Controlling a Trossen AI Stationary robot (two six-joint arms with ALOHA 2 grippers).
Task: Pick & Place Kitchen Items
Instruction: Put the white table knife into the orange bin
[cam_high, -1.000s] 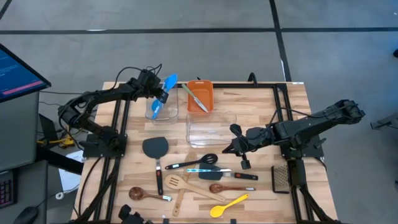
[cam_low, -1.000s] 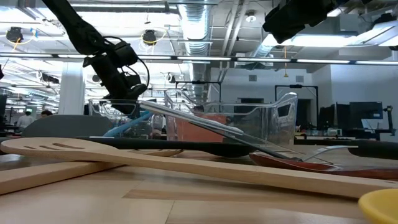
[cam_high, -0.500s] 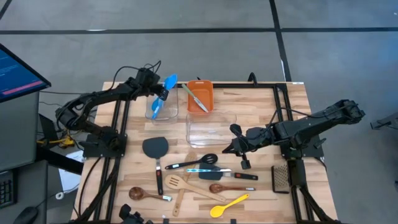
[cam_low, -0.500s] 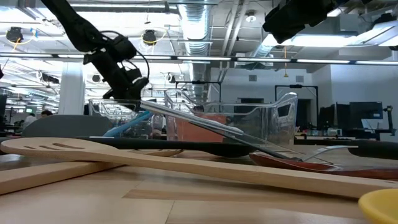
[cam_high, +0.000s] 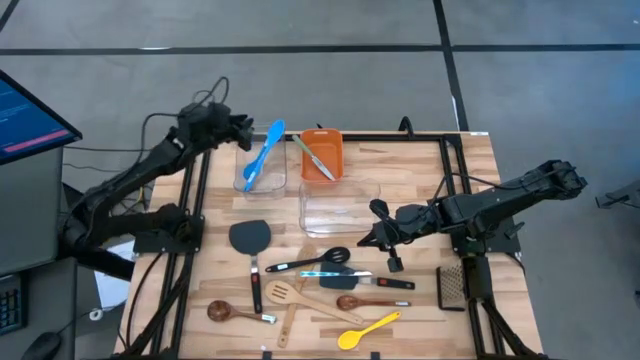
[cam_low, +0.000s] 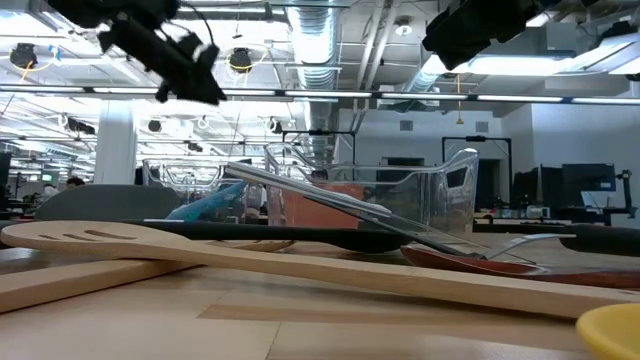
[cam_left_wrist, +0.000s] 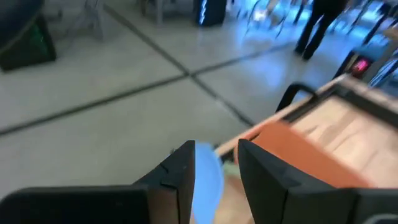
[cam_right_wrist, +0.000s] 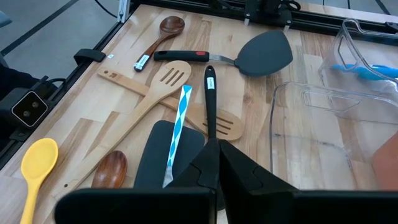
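A blue spatula (cam_high: 262, 155) leans in the small clear tub (cam_high: 272, 184). Its handle end is down inside and its head sticks out over the far rim. My left gripper (cam_high: 243, 131) hangs open above the table's far left edge, up and to the left of the spatula, with nothing between its fingers (cam_left_wrist: 180, 171). Other kitchen items lie on the near half of the table: a black turner (cam_high: 250, 238), a black ladle (cam_high: 312, 262), a wooden slotted spatula (cam_high: 284, 297), a wooden spoon (cam_high: 222, 311) and a yellow spoon (cam_high: 366, 328). My right gripper (cam_high: 374, 230) hovers shut above them (cam_right_wrist: 214, 155).
An orange bin (cam_high: 330, 148) at the far middle holds one utensil. A large clear tub (cam_high: 372, 190) stands just near of it. A black mesh piece (cam_high: 452, 285) lies at the near right. Dark frame rails run along the table's left, right and far edges.
My left gripper has come away from the blue spatula, risen, and drawn back toward the table's far left edge, tipping up toward level. The spatula stays leaning in the small tub.
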